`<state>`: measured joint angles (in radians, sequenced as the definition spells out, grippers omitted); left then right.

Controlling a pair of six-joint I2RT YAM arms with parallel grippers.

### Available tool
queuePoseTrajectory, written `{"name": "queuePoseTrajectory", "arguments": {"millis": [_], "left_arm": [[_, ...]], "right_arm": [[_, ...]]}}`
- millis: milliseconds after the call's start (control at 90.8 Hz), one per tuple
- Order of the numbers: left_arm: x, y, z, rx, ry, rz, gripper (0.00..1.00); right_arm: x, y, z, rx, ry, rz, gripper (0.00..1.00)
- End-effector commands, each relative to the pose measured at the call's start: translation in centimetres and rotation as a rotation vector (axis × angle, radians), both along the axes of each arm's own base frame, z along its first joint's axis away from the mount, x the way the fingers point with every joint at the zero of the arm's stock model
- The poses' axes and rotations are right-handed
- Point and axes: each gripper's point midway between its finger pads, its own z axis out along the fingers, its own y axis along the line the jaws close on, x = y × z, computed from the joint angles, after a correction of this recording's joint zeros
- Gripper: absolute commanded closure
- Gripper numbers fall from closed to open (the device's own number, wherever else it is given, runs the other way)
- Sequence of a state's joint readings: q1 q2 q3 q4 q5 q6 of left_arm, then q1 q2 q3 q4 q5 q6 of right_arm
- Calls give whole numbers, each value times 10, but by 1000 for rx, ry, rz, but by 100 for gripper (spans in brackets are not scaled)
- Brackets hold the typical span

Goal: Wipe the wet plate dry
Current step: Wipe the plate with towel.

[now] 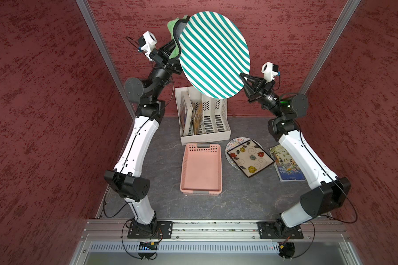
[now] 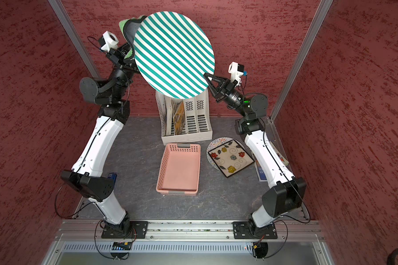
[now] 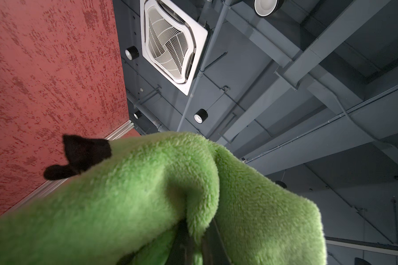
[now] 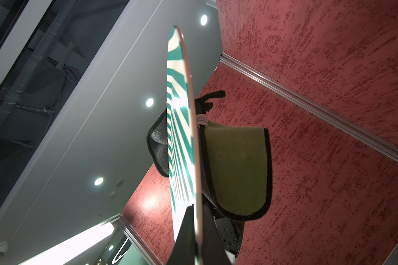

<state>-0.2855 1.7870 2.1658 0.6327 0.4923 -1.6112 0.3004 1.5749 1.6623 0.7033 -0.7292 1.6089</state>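
Smooth, glossy finish on the striped plate (image 1: 214, 55). Fluffy green pile, black-hemmed, on the cloth (image 3: 147, 195). Matt pink plastic for the basket (image 1: 201, 169). Rough red plaster texture on the walls (image 1: 44, 114). Brushed metal for the rail (image 1: 216, 229).

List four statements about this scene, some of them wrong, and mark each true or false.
1. The right gripper clamps the rim of the round teal-and-white striped plate. True.
2. The striped plate is set down, lying flat. False: it is held aloft, tilted, above the grey table.
3. The left gripper is open and holds nothing. False: it is shut on the fluffy green cloth, which drapes over the plate's rim.
4. The square flowered plate lies on a round speckled plate. True.
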Motion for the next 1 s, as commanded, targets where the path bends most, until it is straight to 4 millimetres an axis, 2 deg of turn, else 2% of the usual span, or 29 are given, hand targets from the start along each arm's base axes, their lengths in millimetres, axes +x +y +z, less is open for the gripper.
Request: {"name": "queuePoseTrajectory", "arguments": {"millis": [0,77,165,275,353,419,496,573,650,738,804,859,904,992], "left_arm": [[-32,-32,12,4,-71,-114,100],[-36,-52,11,-4,-72,-166,100],[-44,-76,6,-4,-69,-234,100],[-53,-93,1,-11,-70,-288,100],[-60,-92,2,-17,-78,-297,100],[-65,-82,8,-26,-96,-279,100],[-68,-64,17,-32,-117,-239,100],[-67,-46,25,-34,-132,-185,100],[-60,-27,30,-37,-133,-130,100],[-53,-21,31,-46,-132,-112,100],[-48,-28,27,-46,-124,-131,100],[-45,-39,21,-50,-117,-157,100],[-45,-49,18,-55,-112,-186,100],[-47,-70,11,-60,-104,-253,100]], "right_arm": [[-10,21,-1,-62,-28,47,100],[-6,24,4,-68,-32,36,100],[5,17,19,-49,-40,-8,100],[31,-13,42,11,-20,-117,100],[48,-43,52,59,8,-203,100],[60,-64,48,54,39,-266,100],[58,-75,42,28,38,-295,100],[45,-65,35,-15,5,-255,100],[19,-41,27,-53,-46,-160,100],[-5,-7,2,-109,-51,-67,100],[-19,16,-15,-139,-29,-18,100],[-20,23,-21,-138,-15,-15,100],[-17,22,-19,-126,-11,-32,100],[4,7,-4,-91,-7,-125,100]]}}
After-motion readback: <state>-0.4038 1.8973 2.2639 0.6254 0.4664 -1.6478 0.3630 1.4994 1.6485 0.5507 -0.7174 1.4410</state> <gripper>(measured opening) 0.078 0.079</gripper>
